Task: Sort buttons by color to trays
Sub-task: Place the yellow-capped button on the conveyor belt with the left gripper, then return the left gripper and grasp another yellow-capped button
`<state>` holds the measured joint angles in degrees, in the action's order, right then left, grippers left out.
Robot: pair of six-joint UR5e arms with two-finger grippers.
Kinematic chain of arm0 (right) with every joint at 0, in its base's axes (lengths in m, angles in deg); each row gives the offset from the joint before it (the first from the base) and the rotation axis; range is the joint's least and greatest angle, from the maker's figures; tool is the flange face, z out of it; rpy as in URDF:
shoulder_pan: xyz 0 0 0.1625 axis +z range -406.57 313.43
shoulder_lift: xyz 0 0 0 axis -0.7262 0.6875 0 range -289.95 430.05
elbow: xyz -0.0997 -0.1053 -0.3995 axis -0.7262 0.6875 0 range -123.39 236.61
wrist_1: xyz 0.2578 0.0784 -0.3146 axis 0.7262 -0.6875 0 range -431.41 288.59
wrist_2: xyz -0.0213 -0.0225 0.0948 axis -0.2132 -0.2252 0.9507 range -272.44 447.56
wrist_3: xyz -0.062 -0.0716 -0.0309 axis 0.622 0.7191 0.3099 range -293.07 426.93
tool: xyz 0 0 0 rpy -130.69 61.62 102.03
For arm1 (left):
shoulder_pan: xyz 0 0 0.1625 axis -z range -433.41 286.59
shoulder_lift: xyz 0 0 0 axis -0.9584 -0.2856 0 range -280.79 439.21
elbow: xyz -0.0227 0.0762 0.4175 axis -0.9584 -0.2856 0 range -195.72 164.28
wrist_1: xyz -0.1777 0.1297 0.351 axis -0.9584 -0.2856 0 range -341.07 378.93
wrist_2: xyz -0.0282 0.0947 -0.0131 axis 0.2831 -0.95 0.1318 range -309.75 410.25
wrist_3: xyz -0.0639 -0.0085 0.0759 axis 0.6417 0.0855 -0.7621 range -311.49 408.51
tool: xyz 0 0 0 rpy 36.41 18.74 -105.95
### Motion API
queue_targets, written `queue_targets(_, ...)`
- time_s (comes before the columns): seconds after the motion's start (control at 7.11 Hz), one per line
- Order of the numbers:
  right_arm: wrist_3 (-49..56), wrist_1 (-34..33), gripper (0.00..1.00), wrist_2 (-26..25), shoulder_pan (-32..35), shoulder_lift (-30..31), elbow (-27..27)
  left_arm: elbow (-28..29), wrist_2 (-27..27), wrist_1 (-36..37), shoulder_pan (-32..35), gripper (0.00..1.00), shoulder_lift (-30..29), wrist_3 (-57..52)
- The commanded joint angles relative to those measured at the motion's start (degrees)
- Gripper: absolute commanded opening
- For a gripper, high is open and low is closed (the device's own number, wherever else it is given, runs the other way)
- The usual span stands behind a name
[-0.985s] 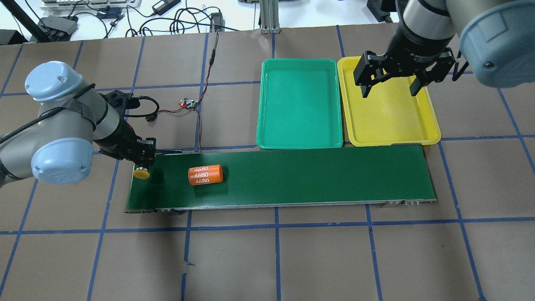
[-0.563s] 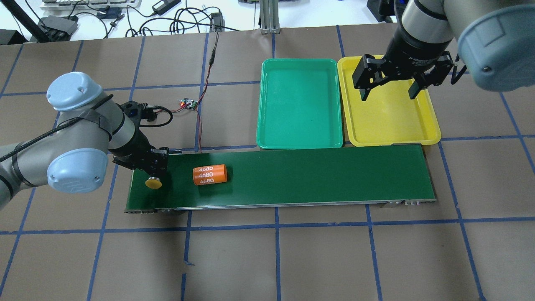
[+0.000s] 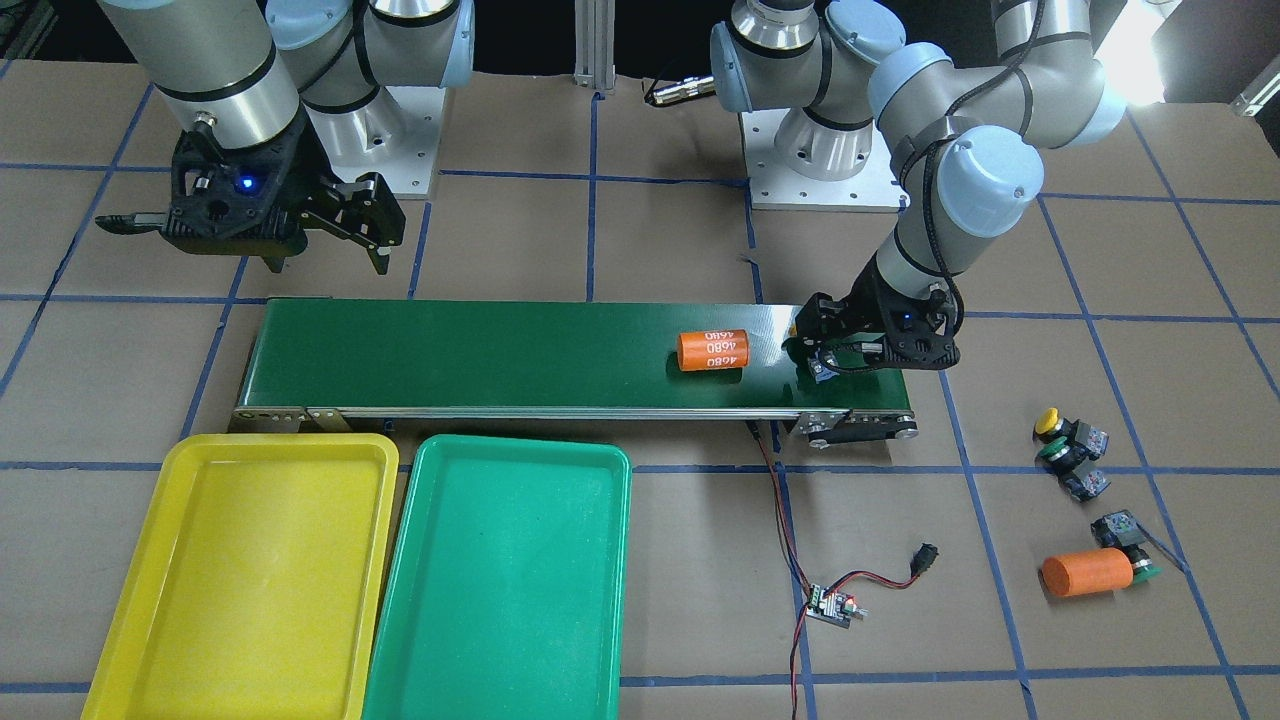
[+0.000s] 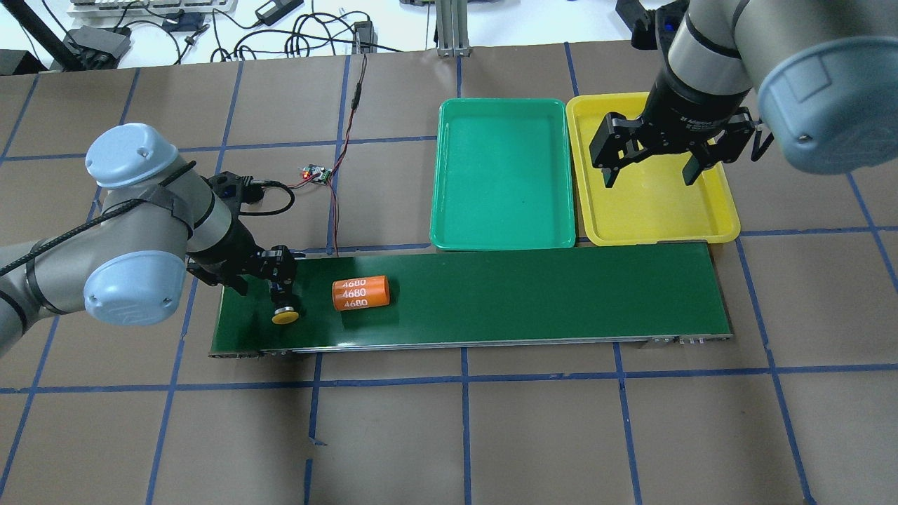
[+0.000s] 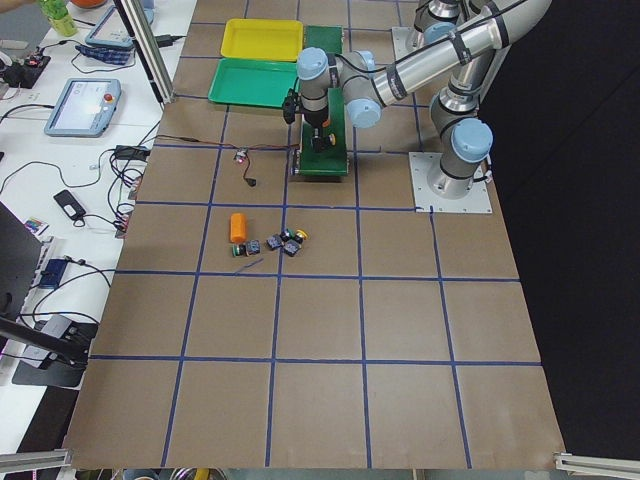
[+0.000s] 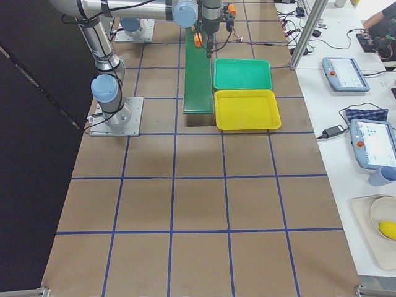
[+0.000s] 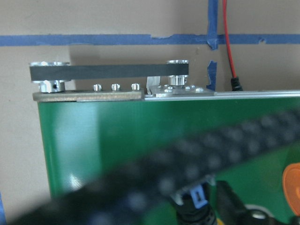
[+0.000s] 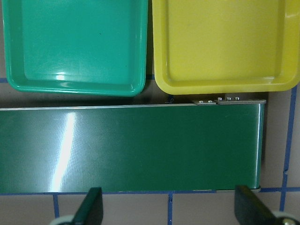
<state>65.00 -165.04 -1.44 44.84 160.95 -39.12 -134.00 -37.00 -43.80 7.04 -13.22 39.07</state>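
My left gripper has let go of a yellow-capped button and is opening low over the left end of the belt. Its grey-blue block shows between the fingers in the left wrist view. My right gripper is open and empty high above the right part of the belt. The green tray lies beside the yellow one. Both trays hold nothing. Three more buttons lie on the table off the belt's end: one yellow and two green.
A dark green conveyor belt runs in front of the trays and carries an orange 4680 cylinder just right of my left gripper. A second orange cylinder lies by the loose buttons. A small circuit board with red-black wires lies behind the belt.
My left gripper has moved right and forward over the belt and let go of the yellow button. The orange cylinder has drifted right on the belt. My right gripper has shifted slightly toward the belt.
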Motion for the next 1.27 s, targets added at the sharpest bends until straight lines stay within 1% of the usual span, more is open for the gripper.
queue_targets(0.0,0.3,-0.2,1.0,-0.5,0.0,0.1,-0.6,7.4,-0.8,-6.1,-2.2,1.0,-1.0,-1.1)
queue_targets(0.14,0.5,-0.2,1.0,-0.7,-0.1,0.0,-0.3,9.1,-1.0,-6.2,-6.8,1.0,-2.5,-3.5)
queue_targets(0.28,0.6,-0.2,1.0,-0.7,-0.1,0.2,-0.5,9.0,-1.9,-5.5,-12.8,1.0,-4.3,-11.8)
queue_targets(0.56,0.8,0.1,1.0,-0.9,-0.1,0.9,-0.6,9.6,-1.7,-4.6,-24.8,1.0,-8.5,-29.5)
queue_targets(0.7,0.7,-0.1,1.0,-0.9,-0.1,0.9,-0.6,9.6,-1.7,0.9,-29.7,1.0,-11.5,-39.5)
queue_targets(0.84,0.7,-0.1,1.0,-0.9,-0.1,0.9,-0.6,9.7,-1.8,3.6,-31.2,1.0,-14.2,-50.1)
queue_targets(0.98,0.7,-0.1,1.0,-0.9,0.0,0.9,-0.6,9.7,-1.7,7.2,-31.3,1.0,-16.2,-60.2)
queue_targets(1.13,0.8,0.1,1.0,-1.0,-0.1,0.9,-0.6,9.8,-1.3,8.4,-31.3,1.0,-17.8,-64.1)
